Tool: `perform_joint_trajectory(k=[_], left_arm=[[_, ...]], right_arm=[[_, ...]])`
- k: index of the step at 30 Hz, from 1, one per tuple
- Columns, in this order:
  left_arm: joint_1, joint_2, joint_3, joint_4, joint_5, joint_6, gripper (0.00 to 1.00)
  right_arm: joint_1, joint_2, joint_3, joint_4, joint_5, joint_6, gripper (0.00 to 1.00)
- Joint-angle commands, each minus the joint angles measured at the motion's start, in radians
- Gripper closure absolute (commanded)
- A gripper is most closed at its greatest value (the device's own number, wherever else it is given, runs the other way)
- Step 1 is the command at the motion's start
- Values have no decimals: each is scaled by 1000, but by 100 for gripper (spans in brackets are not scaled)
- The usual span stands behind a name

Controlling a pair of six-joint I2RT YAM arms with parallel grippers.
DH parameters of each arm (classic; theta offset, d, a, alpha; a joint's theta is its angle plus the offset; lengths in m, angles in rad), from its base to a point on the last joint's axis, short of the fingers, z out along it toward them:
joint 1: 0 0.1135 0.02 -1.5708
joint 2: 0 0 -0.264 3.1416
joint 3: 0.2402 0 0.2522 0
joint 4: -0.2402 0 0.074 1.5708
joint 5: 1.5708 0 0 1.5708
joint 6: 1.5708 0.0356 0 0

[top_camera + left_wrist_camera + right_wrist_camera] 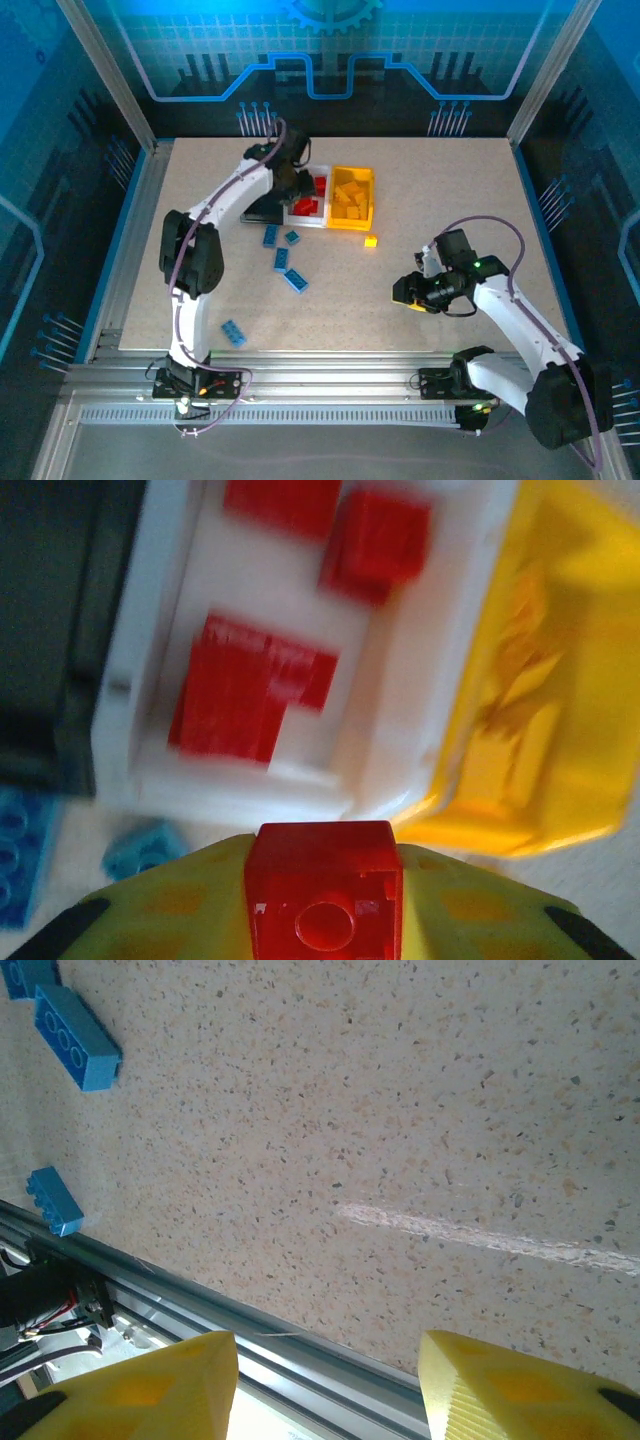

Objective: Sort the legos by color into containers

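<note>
In the left wrist view, a red brick (pixel 323 880) is held clamped between the yellow fingers of the left gripper (pixel 322 915). Its hollow underside is turned toward the camera, and it looks short, with no marked long axis. Just beyond and below it lies the near end wall of the white bin (pixel 140 670). This bin's long axis runs straight away from the gripper, and several red bricks (pixel 245 695) are already gathered inside. The held brick is judged to be short of the bin's opening, or just at its near rim, so the coming release turns on a small advance forward along that axis. Little sideways drift is allowed. The black bin (pixel 50 630) adjoins the white one on the left and the yellow bin (pixel 520 820), loaded with yellow pieces, on the right. Two blue bricks (pixel 20 850) are seen on the table at the lower left, outside the bins.

From above, further blue bricks (pixel 282 259) are scattered between the left arm's base and the bins, nearer that arm. A single yellow brick (pixel 371 241) lies on the table just before the yellow bin, closer to the right arm. The right gripper (pixel 410 291) hovers over bare tabletop with its fingers parted and nothing between them. Three blue bricks (pixel 78 1038) are seen well apart from it.
</note>
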Motion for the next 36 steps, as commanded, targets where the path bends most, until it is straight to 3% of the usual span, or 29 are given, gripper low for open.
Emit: perform_joint_trajectory(k=[1,7,12,17,20,29,36], left_arm=[[11,119,176,-133,-2,47,64],[23,269,392,-213,-17,61,64],[27,290,380,-203,-27,51,63],[24,280,344,-188,-15,44,54],[22,237,290,-160,-14,50,48],[8,40,52,-80,-15,53,45],[-73,-182,-231,24,-19,3,44]], right_arm=[[-10,-24,4,-33,0,14,48],[-11,-52,40,-85,34,-2,48],[-13,-78,39,-116,52,-14,47],[-12,-71,46,-120,46,-18,46],[-11,-58,61,-124,45,-25,44],[-3,-39,78,-108,38,-12,42],[-3,-8,87,-65,56,14,39]])
